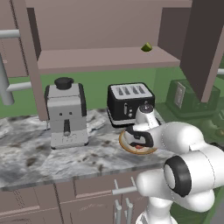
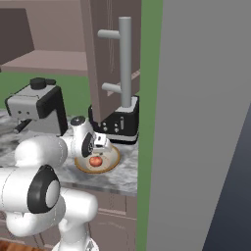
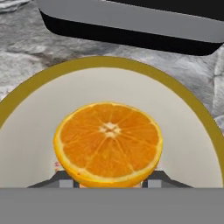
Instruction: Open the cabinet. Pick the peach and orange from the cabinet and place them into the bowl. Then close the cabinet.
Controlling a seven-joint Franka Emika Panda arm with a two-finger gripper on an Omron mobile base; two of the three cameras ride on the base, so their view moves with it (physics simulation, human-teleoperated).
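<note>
The two-finger gripper [image 3: 109, 181] is low over the shallow round bowl [image 3: 26, 92] with its tan-brown rim and cream inside. The bright orange fruit [image 3: 108, 142], showing a cut face with segments, sits between the dark fingertips [image 3: 65, 180], which stand apart around it: the jaws are open and not holding it. The fingertips are mostly cut off behind the fruit. In the right base view a small reddish-pink peach [image 2: 95, 161] lies inside the bowl, partly hidden by the white hand; in the left base view the hand covers most of the bowl, so its contents are hard to make out there.

The black four-slot toaster [image 1: 130, 103] stands just behind the bowl, close to its far rim. A grey coffee machine [image 1: 65, 114] with a black knob stands to the bowl's left on the marbled grey counter [image 1: 26, 148], with open counter between them. Above the bowl the mauve-brown wall cabinet [image 1: 100, 59] has both doors open; a small dark green pointed fruit [image 1: 146, 47] rests on its shelf. The right door [image 2: 105, 59] with its long grey bar handle hangs above the toaster.
</note>
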